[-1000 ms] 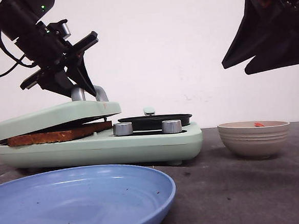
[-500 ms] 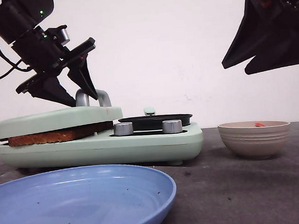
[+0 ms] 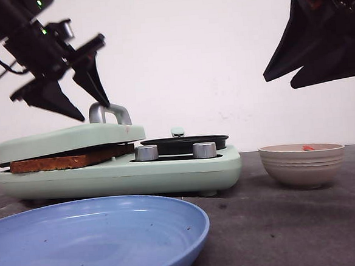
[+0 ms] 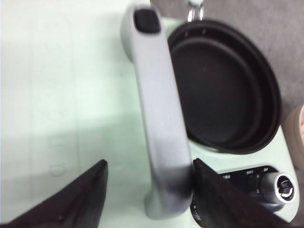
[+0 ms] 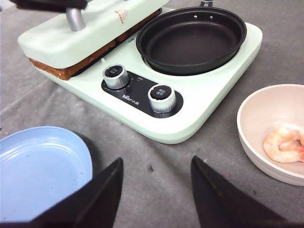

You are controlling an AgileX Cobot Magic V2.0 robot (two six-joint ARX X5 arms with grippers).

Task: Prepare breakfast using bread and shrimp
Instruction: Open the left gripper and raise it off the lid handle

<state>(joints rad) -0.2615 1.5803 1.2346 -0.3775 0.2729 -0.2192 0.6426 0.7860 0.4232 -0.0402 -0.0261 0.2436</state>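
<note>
A browned slice of bread (image 3: 70, 160) lies in the mint-green sandwich press under its shut lid (image 3: 68, 139); its edge also shows in the right wrist view (image 5: 71, 71). My left gripper (image 3: 95, 112) is open just above the lid's silver handle (image 3: 110, 111), its fingers straddling the handle (image 4: 159, 123) without gripping it. The pale orange shrimp (image 5: 285, 145) lies in the beige bowl (image 5: 266, 114) at the right, barely showing over the rim in the front view (image 3: 308, 148). My right gripper (image 3: 279, 83) is open and empty, high above the table (image 5: 156, 159).
A black round pan (image 3: 184, 143) sits on the right half of the appliance behind two silver knobs (image 5: 161, 98). A blue plate (image 3: 93, 236) lies at the front left. The bowl (image 3: 301, 164) stands on the dark table to the appliance's right.
The lid has come down onto the bread. My left gripper has let go of the handle and risen up and to the left. The right arm has not moved.
</note>
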